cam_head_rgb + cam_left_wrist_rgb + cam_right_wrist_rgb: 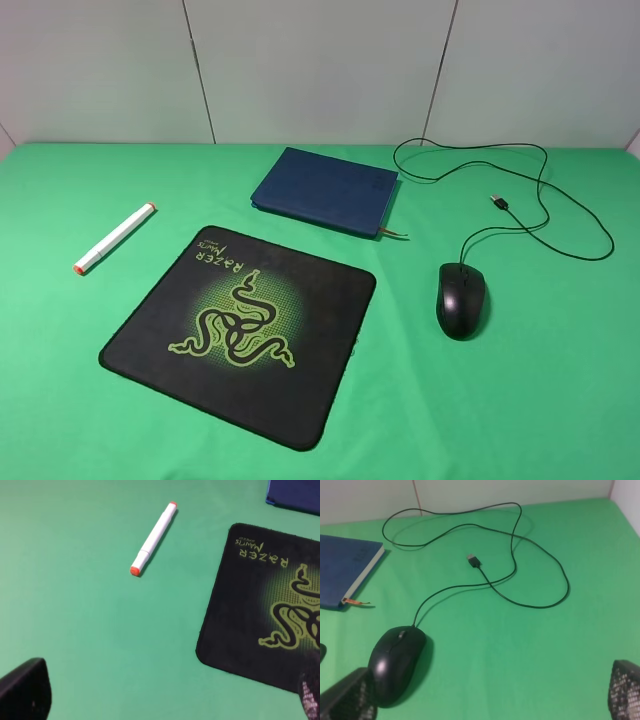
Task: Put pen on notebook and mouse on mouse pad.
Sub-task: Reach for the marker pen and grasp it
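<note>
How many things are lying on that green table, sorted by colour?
Black: 2, the mouse and the mouse pad
Blue: 1, the notebook
White with orange-red ends: 1, the pen
Total: 4

Shows a thick white pen point(115, 238) with orange-red ends lying diagonally on the green desk point(560, 400), apart from and left of a large black mouse pad point(300, 290) that lies flat, slightly askew, and is printed with a green snake logo. Places a closed navy notebook point(325, 190) just behind the pad, ribbon poking from its near right corner. Sets a glossy black mouse point(462, 300) on bare desk right of the pad, cable point(535, 607) looping away behind it to a USB plug point(499, 203).
</note>
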{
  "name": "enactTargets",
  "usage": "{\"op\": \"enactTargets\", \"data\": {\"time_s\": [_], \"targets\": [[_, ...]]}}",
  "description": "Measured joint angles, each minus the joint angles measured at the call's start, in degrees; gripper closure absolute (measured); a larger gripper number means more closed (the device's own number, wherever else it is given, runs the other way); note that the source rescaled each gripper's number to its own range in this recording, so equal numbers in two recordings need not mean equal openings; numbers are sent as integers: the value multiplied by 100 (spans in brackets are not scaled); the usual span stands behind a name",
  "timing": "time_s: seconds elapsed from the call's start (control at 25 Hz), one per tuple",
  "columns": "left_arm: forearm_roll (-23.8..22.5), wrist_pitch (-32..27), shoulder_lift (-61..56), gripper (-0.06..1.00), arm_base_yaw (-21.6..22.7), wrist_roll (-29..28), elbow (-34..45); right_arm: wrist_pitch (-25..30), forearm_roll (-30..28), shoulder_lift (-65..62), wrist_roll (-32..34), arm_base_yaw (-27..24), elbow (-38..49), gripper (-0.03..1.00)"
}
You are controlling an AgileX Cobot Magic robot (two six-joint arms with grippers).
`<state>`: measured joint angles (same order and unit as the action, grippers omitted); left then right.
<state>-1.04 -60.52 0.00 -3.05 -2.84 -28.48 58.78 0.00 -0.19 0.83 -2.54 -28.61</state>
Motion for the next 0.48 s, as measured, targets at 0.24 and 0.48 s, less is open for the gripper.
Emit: {"op": "enactTargets", "data": {"time_s": [0.24,0.48], "targets": [[0,-14,993,-5,0,-215,-535,0,0,0,0,0,0,-3],[0,-56,2573,-5,0,-159,-1343,0,0,0,0,0,0,-3]]}}
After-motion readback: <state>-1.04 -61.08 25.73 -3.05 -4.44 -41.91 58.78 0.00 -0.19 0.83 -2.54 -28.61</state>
